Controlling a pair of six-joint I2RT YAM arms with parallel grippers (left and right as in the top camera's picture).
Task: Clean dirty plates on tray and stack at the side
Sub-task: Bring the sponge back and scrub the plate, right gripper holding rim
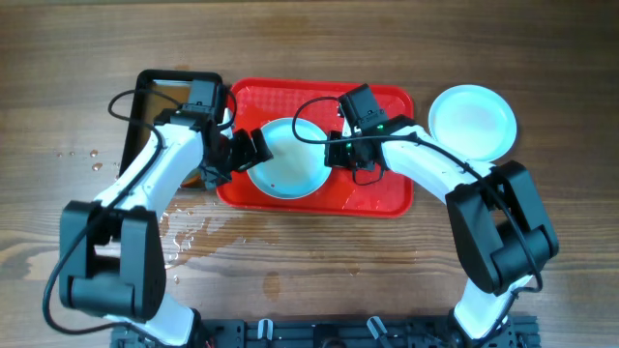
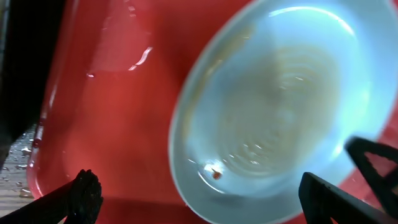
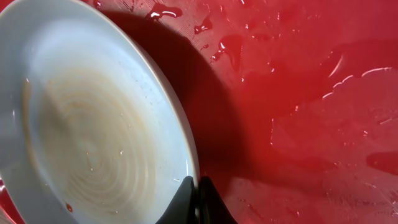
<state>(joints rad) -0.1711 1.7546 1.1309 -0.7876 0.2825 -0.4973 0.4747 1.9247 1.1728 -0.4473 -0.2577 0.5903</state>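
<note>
A pale plate [image 1: 288, 159] with faint brown sauce streaks sits tilted over the red tray [image 1: 387, 193]. My right gripper [image 1: 338, 153] is shut on its right rim; in the right wrist view the fingers [image 3: 196, 190] pinch the rim of the plate [image 3: 93, 124], which casts a shadow on the wet tray [image 3: 298, 93]. My left gripper [image 1: 248, 150] is at the plate's left edge. In the left wrist view its jaws [image 2: 205, 196] are open, with the plate [image 2: 280, 106] partly between them over the tray [image 2: 112, 124]. A clean plate [image 1: 472, 121] lies on the table right of the tray. No third plate shows.
A black pan [image 1: 160, 101] of brownish water stands just left of the tray, under the left arm. Water drops lie on the wooden table [image 1: 193, 232] in front of the pan and tray. Water beads on the tray's right part.
</note>
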